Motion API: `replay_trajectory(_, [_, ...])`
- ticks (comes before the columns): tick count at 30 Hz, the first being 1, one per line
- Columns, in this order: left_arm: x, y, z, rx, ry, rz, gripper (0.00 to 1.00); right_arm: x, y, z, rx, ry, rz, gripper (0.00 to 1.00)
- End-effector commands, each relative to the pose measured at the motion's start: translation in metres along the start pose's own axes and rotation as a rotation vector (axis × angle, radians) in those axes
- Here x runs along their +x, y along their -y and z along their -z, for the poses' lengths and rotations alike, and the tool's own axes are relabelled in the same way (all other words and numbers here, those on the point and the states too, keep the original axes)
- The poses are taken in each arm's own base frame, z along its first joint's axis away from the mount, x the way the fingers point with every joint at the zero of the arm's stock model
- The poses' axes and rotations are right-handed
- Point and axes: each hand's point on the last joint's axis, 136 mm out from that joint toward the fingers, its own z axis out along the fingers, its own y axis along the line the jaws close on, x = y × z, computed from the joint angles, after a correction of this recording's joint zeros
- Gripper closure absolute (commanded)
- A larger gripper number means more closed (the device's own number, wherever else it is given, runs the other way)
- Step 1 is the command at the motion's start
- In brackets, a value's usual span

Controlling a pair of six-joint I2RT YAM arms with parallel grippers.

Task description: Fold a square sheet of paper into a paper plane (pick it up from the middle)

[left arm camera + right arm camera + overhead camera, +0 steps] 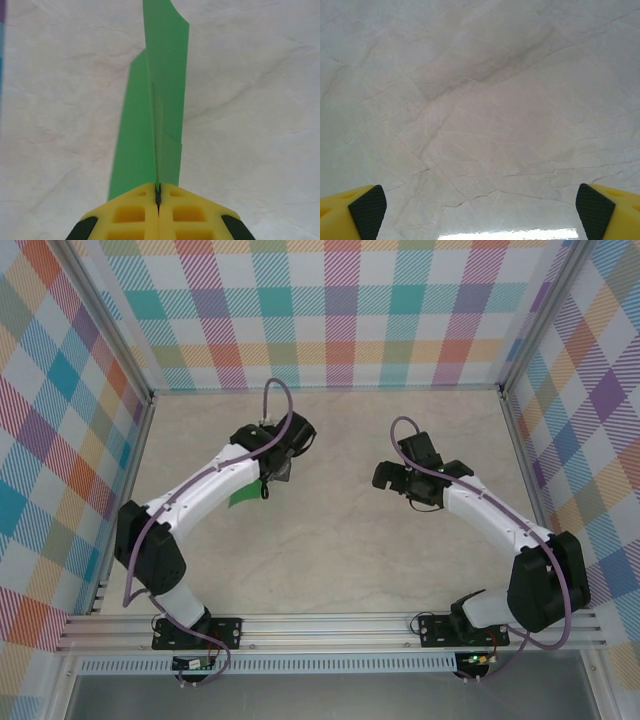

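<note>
Plainly, the paper plane point(152, 115) sat in the left end effector point(158, 196), whose yellow fingers point(131, 214) were pressed together on the folded edge with no gap between them. In the left wrist view the green dart ran straight out from the fingertips. Its long axis followed the line of the end effector, with the centre crease upright in the clamp and layered flaps on either side. It appeared to hang above the pale marble worktop point(340, 550) rather than lie flat on it, though its far tip ran out of that view. From above, a sliver of green point(243, 496) showed under the left forearm, on the left side of the worktop.

The right end effector point(480, 206) was spread wide, its dark pads point(368, 205) at the two lower corners of its own view, with bare marble between them. It held nothing and stood well apart from the plane, across the middle of the worktop to the right.

So the left arm was the nearer one — it had the paper. Any hand-over or further crease would probably need the right arm to come leftward, meeting the dart side-on across its length.
</note>
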Motion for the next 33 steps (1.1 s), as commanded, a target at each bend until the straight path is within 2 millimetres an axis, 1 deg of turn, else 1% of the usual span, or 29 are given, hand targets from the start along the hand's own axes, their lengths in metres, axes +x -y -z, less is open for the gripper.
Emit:
replay_trajectory(1, [0.009, 0.005, -0.018, -0.177, -0.003, -0.135, 0.97, 0.002, 0.014, 0.004, 0.043, 0.006, -0.04, 0.0])
replay_trajectory(3, [0.015, 0.023, -0.03, -0.189, -0.01, -0.173, 0.97, 0.003, 0.017, 0.004, 0.053, 0.004, -0.049, 0.0])
replay_trajectory(5, [0.024, 0.045, -0.044, -0.185, -0.021, -0.206, 0.97, 0.003, 0.021, 0.005, 0.062, 0.002, -0.056, 0.0])
replay_trajectory(11, [0.05, 0.102, -0.075, -0.126, -0.054, -0.267, 0.98, 0.004, 0.029, 0.007, 0.075, 0.003, -0.076, 0.0])
replay_trajectory(13, [0.06, 0.122, -0.08, -0.074, -0.075, -0.272, 0.98, 0.005, 0.031, 0.007, 0.08, 0.002, -0.084, 0.0])
replay_trajectory(17, [0.079, 0.157, -0.08, 0.037, -0.109, -0.277, 0.97, 0.005, 0.035, 0.008, 0.088, 0.001, -0.096, 0.0])
replay_trajectory(20, [0.087, 0.173, -0.079, 0.101, -0.13, -0.267, 0.95, 0.007, 0.037, 0.007, 0.088, -0.006, -0.105, 0.0])
replay_trajectory(23, [0.092, 0.183, -0.08, 0.151, -0.147, -0.256, 0.93, 0.008, 0.036, 0.005, 0.084, -0.014, -0.11, 0.0])
replay_trajectory(28, [0.099, 0.196, -0.077, 0.237, -0.178, -0.243, 0.87, 0.01, 0.035, 0.002, 0.074, -0.028, -0.117, 0.0])
replay_trajectory(33, [0.106, 0.21, -0.069, 0.354, -0.221, -0.209, 0.77, 0.012, 0.028, 0.0, 0.042, -0.049, -0.122, 0.0])
